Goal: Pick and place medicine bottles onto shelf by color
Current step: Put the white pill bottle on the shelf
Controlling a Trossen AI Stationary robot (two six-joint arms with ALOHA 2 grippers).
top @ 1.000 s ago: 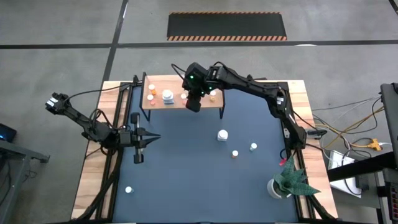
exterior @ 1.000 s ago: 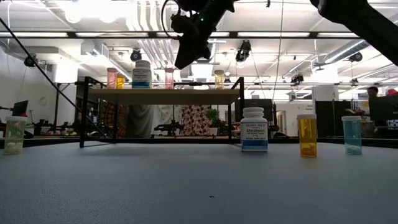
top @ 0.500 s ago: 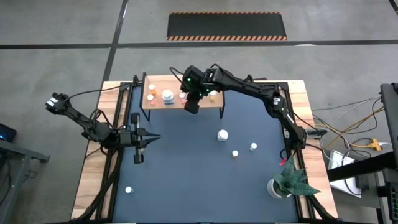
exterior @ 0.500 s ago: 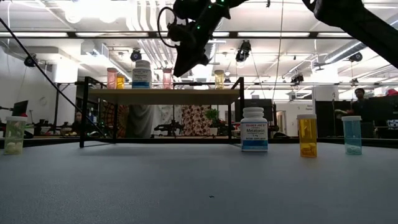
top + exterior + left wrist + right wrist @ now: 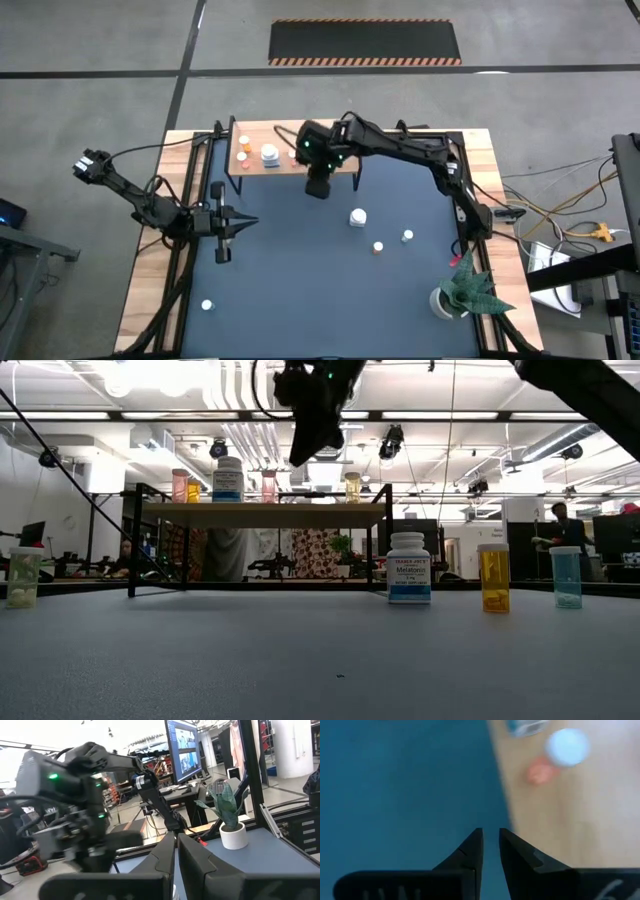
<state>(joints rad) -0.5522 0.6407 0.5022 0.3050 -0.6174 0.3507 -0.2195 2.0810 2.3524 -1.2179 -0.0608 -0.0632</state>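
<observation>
While the left gripper [image 5: 243, 222] waits over the left part of the dark blue mat [image 5: 300, 270] with its fingers pressed together and nothing held, the right gripper [image 5: 317, 190] hangs above the mat just in front of the light wooden shelf on thin black legs [image 5: 285, 165]. In the right wrist view its two dark fingertips stand nearly together with a thin slit between them, and nothing is in that slit.

On the shelf board the low view shows a pink-bodied bottle [image 5: 180, 485], an orange bottle [image 5: 193, 490], a larger white bottle with a blue label [image 5: 228, 479], another pinkish bottle [image 5: 271, 485] and a yellowish bottle [image 5: 352, 487], all upright in a row.

On the mat, well apart from the shelf, stand a larger white medicine bottle with a blue-banded label [image 5: 408, 568], a small orange bottle with a white cap [image 5: 494, 577] and a small pale blue-green bottle [image 5: 566, 576]. Another small white-capped bottle [image 5: 207, 305] stands alone near the mat's left front corner.

A white pot holding a green plant [image 5: 462, 291] sits at the right front corner, clear of the bottles.
</observation>
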